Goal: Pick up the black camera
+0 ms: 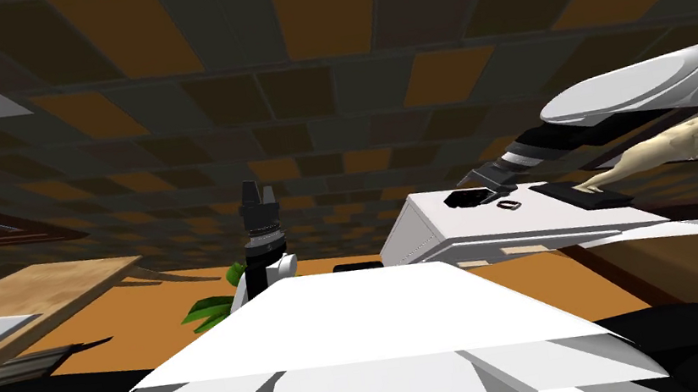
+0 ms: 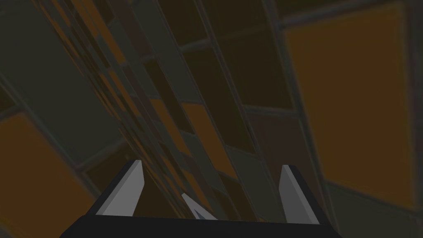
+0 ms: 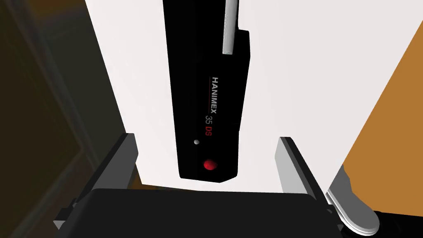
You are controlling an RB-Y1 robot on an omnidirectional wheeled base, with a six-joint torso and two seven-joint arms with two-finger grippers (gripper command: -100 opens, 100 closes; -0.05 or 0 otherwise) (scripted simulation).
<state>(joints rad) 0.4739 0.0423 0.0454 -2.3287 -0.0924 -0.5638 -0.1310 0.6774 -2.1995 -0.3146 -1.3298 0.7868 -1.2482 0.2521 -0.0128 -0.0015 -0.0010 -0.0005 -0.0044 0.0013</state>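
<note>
Two open claws: the right claw (image 3: pixel 206 138) straddles the black camera (image 3: pixel 208 103) on a white tabletop (image 3: pixel 310 62) without touching; left claw (image 2: pixel 212 165) empty.

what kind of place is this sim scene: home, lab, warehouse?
Probably a furnished room in a house, though the wide lens distorts it. A black camera lies on a white tabletop, a wooden table stands to the left, and green plant leaves show over an orange floor.

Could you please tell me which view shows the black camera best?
The right wrist view: the camera lies close on the white top, between the open fingers, its lettering readable. The head view shows it small and dark beside the right gripper. The left wrist view faces checkered tiles.
</note>
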